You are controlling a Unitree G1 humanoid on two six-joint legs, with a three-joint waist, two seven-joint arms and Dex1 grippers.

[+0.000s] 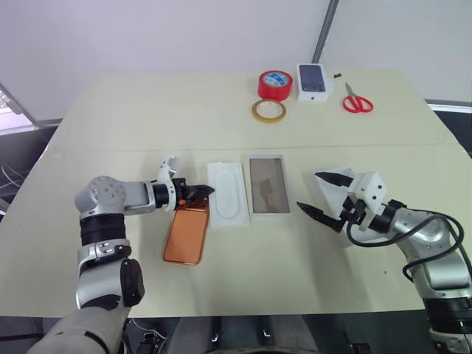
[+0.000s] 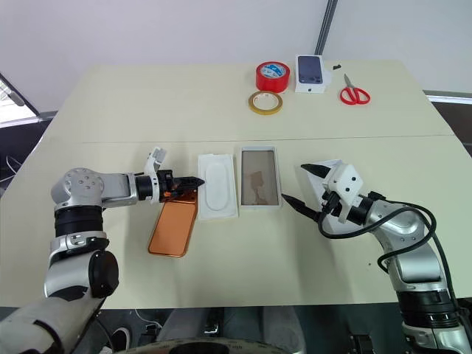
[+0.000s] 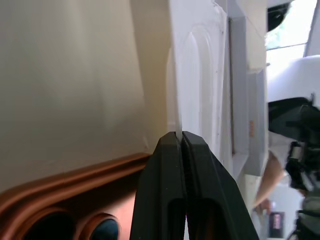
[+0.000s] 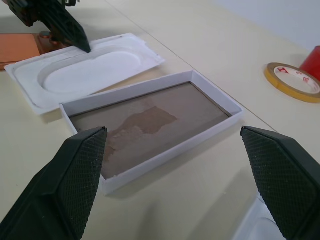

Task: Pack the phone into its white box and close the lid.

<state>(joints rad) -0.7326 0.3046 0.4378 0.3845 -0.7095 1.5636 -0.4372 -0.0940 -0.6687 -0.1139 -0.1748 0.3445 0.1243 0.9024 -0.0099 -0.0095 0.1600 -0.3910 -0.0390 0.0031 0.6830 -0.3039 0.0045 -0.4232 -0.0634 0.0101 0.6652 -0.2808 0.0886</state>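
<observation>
Table: pale cream top, seam across the middle, wide bare stretches near both arms. Grey wall behind, dark floor at the sides.

Left gripper: the 2 black fingers pinched together. In the left wrist view the tips meet at the thin near edge of the white insert; whether that edge is truly nipped between them I cannot tell. It points across the table toward the right arm.

Phone: lying flat, back up, directly under and behind the left claw, its lens cluster just beneath the fingers. Its long axis runs toward the robot, roughly square to the claw's pointing line. The left arm is by far the nearer to it.

White box: open tray with brownish floor, empty, 1 place beyond the insert from the left claw, long axis parallel to the insert. From the right claw it lies just ahead and inward.

Right gripper: fingers spread wide, nothing between them, hovering over the table. The white lid sits just behind and under it.

Judgement: the phone has yet to go in, and the coming move depends on the insert between phone and box.

Far edge, well apart from both claws: red tape roll, tan tape ring, small white box with dark phone picture, red scissors.
</observation>
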